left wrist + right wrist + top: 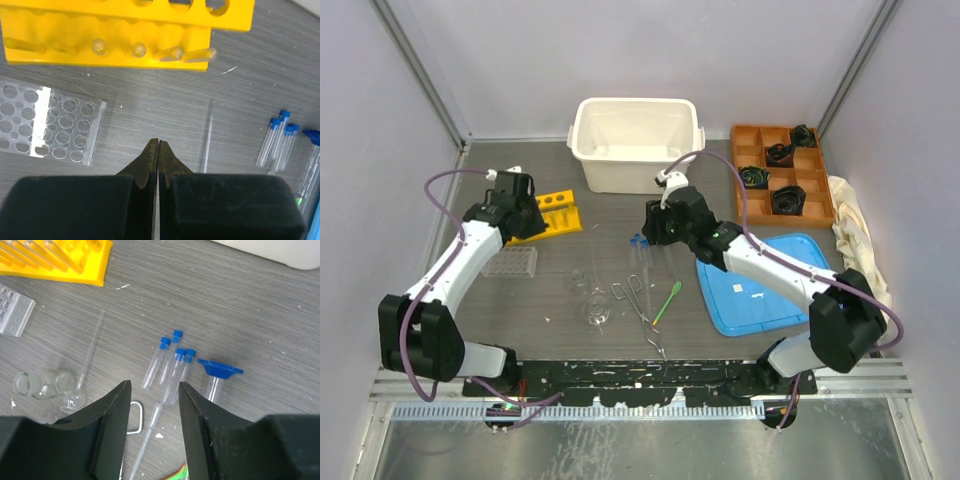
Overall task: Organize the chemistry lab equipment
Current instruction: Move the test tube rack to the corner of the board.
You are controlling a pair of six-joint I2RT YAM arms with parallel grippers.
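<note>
**Both grippers empty above the lab gear spread on the counter**

From above, the grey counter [720, 180] carries a white tub [620, 170] at 12 o'clock, a blue tray [745, 310] at 4 and an orange compartment tray [760, 140] at 2. The yellow rack [558, 210] lies at 10 o'clock, with the clear plastic rack [510, 263] at 9, just beside it. The metal tongs [642, 312] lie at 6 o'clock, the green spatula [667, 302] at their 3. Two small glass flasks [596, 312] sit at the tongs' 9. The left gripper [159, 145] is clenched on nothing, over bare counter by the clear rack. The right gripper [153, 386] is released, jaws apart and empty, above the blue-capped test tubes [156, 365]. These lie side by side near centre, the blue-based cylinder [220, 369] lying at their 3.
</note>
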